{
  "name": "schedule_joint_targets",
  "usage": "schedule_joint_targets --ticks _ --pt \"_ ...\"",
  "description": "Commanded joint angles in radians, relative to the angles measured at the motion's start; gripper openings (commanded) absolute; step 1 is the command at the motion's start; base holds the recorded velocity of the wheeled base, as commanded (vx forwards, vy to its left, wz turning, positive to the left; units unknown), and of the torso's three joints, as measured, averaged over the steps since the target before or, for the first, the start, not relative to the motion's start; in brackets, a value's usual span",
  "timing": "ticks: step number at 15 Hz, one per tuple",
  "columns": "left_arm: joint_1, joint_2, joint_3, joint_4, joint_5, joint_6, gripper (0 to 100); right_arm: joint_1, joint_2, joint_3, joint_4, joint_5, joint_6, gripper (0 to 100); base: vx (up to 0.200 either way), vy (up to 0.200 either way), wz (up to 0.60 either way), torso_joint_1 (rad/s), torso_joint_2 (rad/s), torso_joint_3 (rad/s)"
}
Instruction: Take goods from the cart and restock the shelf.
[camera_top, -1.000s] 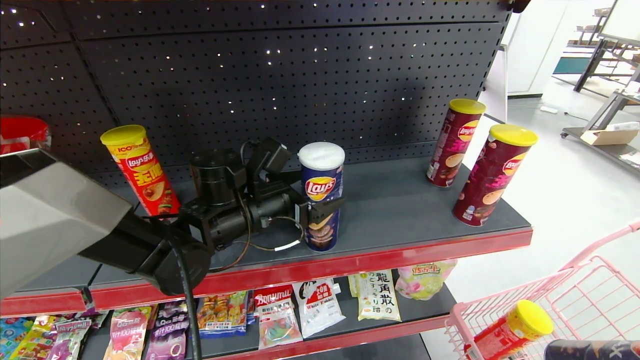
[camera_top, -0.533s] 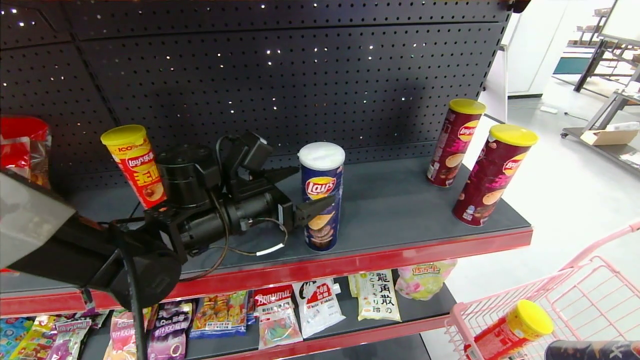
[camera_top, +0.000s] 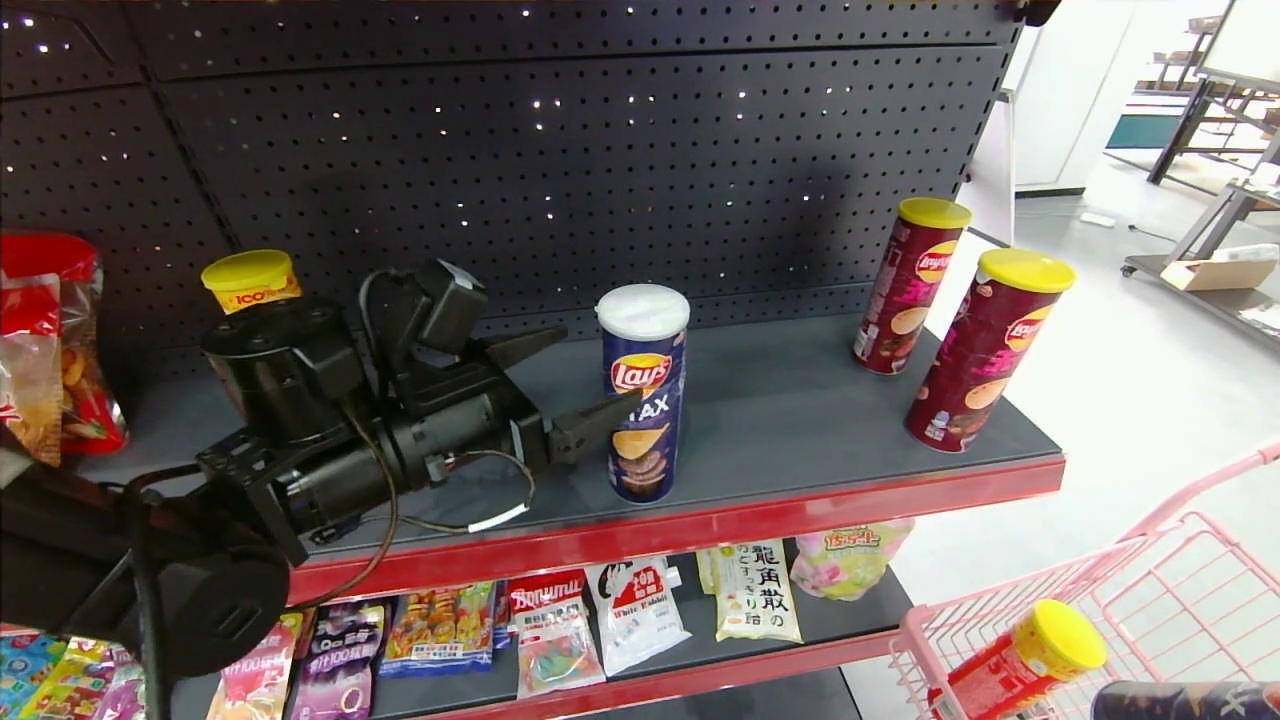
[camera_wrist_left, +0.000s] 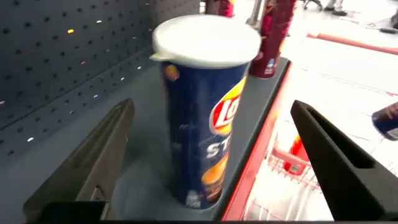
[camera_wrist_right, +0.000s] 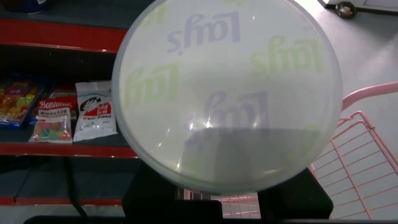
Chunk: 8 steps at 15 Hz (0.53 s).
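Left gripper (camera_top: 595, 372) has pulled back along the top shelf (camera_top: 800, 430) since a second ago, jaws spread wide and no longer hugging the blue chip can (camera_top: 640, 400), which stands upright alone at mid-shelf near the front edge, so this placement looks finished. Next pick is likely the red can (camera_top: 1010, 655) in the pink cart (camera_top: 1020, 578) below the shelf's right end; a clear-lidded can (camera_wrist_right: 227, 93) sits right at the right wrist camera, grip cannot tell

The middle can (camera_top: 643, 390) stands at the shelf's (camera_top: 800, 430) front edge, left gripper (camera_top: 597, 366) just beside it, two cans (camera_top: 908, 285) farther right.
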Motion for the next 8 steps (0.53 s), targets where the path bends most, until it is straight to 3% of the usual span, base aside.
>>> schedule_joint_targets --ticks 1,3,6,7,8 --pt "0.015 -0.055 0.068 -0.015 0.0 -0.001 100 0.0 0.0 0.0 0.0 0.001 0.0 0 0.0 0.0 0.0 0.0 0.0 0.0" --pt "0.031 -0.142 0.174 -0.011 0.0 -0.001 100 0.0 0.002 -0.001 0.0 0.004 -0.001 0 0.0 0.0 0.0 0.0 0.0 0.0" --pt "0.086 -0.262 0.249 0.003 0.0 -0.001 100 -0.003 0.038 -0.047 0.003 0.004 -0.009 0 0.0 0.0 0.0 0.0 0.0 0.0" --pt "0.118 -0.325 0.267 0.043 0.0 -0.001 100 -0.009 0.1 -0.109 0.003 0.001 -0.009 0 0.0 0.0 0.0 0.0 0.0 0.0" --pt "0.161 -0.435 0.29 0.17 0.0 -0.001 100 -0.017 0.206 -0.208 0.004 -0.004 -0.011 0 0.0 0.0 0.0 0.0 0.0 0.0"
